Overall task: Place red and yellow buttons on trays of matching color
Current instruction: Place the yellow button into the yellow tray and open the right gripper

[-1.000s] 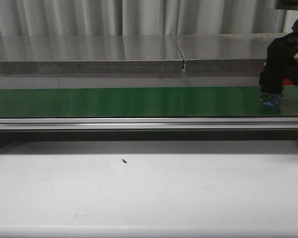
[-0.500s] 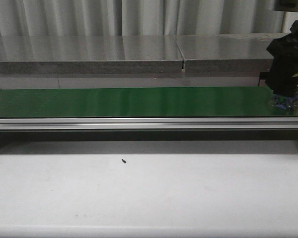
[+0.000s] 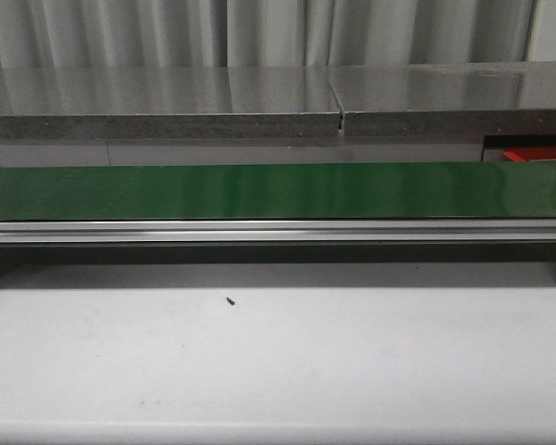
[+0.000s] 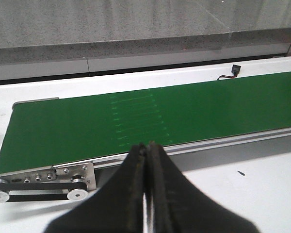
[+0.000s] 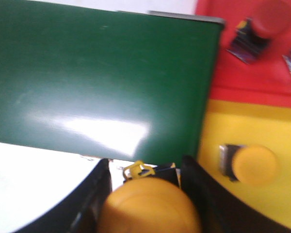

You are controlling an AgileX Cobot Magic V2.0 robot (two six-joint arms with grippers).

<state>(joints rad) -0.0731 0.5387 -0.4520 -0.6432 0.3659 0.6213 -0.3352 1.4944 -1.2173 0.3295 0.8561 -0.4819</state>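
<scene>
My right gripper (image 5: 145,167) is shut on a yellow button (image 5: 148,206), held over the green belt's (image 5: 102,73) end beside the trays. Another yellow button (image 5: 254,165) lies on the yellow tray (image 5: 281,213). Beyond it a red button (image 5: 274,17) lies on the red tray (image 5: 223,68). In the front view only a thin strip of the red tray (image 3: 537,154) shows at the far right, and neither gripper is in it. My left gripper (image 4: 146,145) is shut with nothing in it, over the white table in front of the belt (image 4: 136,116), near the end with the pulley.
The long green belt (image 3: 259,190) runs across the table behind an aluminium rail (image 3: 259,230). A grey stone ledge (image 3: 167,125) stands behind it. A tiny black screw (image 3: 231,300) lies on the white table. The belt's pulley bracket (image 4: 43,182) is near my left gripper.
My right arm, which hung over the belt's right end in the front view, has moved right and left that view, uncovering the red tray's strip.
</scene>
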